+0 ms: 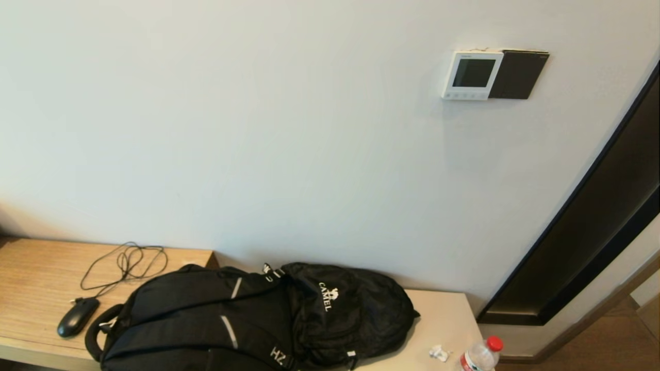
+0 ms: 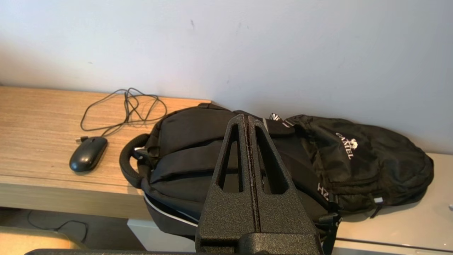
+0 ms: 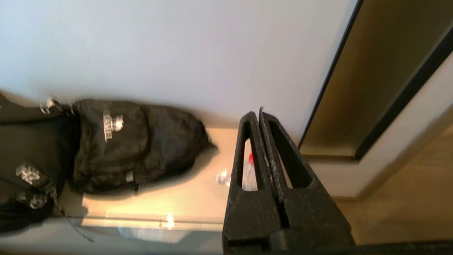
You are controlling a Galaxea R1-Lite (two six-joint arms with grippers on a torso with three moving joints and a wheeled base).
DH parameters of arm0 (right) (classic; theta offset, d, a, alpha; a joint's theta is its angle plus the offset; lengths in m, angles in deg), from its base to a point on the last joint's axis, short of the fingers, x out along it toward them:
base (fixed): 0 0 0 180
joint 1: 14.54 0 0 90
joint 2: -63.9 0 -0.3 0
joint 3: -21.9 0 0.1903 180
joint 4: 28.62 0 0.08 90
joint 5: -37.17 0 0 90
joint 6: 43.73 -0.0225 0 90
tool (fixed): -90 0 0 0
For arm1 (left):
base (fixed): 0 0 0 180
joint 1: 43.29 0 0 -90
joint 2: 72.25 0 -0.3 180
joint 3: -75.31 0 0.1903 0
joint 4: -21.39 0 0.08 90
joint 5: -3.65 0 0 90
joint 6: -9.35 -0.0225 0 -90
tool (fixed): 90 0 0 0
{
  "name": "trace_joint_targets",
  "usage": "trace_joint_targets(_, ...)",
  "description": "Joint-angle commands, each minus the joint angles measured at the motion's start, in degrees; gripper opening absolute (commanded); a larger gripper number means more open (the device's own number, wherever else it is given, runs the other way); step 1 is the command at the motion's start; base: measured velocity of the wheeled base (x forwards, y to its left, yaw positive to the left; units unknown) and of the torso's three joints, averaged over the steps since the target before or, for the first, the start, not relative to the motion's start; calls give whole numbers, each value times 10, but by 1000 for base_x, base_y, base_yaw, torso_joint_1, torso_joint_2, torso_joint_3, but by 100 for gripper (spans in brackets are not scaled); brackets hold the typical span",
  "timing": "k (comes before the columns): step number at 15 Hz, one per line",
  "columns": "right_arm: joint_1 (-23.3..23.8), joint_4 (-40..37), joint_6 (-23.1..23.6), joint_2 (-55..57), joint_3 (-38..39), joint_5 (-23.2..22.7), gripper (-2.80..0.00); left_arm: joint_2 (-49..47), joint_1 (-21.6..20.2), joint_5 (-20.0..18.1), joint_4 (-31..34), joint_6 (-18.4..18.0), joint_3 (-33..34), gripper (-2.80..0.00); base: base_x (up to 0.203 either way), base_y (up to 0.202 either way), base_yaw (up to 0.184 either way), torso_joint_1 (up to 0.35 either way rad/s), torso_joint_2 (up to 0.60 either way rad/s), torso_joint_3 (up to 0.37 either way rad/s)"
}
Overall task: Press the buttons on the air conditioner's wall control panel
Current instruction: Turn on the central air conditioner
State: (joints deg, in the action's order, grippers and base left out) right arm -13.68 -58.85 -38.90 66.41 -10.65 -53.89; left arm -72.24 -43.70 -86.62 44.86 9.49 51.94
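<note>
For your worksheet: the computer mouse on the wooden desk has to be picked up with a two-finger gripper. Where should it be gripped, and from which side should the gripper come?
Probably from above, across the narrow middle of the mouse. Its low, rounded body lies flat on the wooden desk, so only its two long sides give the fingers opposing faces. Keep off the end where the cable leaves. The backpack lies close beside it, so a sideways approach looks cramped.

Plain off-white wall [image 1: 258, 129]. Wood-grain bench [image 1: 36, 273] butts a pale beige shelf [image 1: 443, 314] along its base. Dark-framed recess [image 1: 593, 247] at the wall's right end, wood floor [image 3: 407, 205] below it. Soft even light.
</note>
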Motion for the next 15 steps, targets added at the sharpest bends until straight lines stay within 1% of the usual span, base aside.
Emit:
trace_joint_targets(1,-1,14,1,81,-51,0,-280,0,0,0,0,0,0,-280,0,0,0,0,0,0)
trace_joint_targets(4,0,69,1,218,-124,0,-280,0,0,0,0,0,0,-280,0,0,0,0,0,0)
trace_joint_targets(7,-1,156,-3,392,-205,-1,-280,1,0,0,1,-2,0,-280,0,0,0,0,0,0)
trace_joint_targets(10,-5,212,-7,564,-332,1,-280,1,0,0,1,-2,0,-280,0,0,0,0,0,0)
trace_joint_targets(12,-9,240,-6,661,-415,16,-280,1,2,0,1,-3,0,-280,0,0,0,0,0,0)
trace_joint_targets(15,-36,297,0,786,-506,45,-280,1,2,0,1,-2,0,-280,0,0,0,0,0,0)
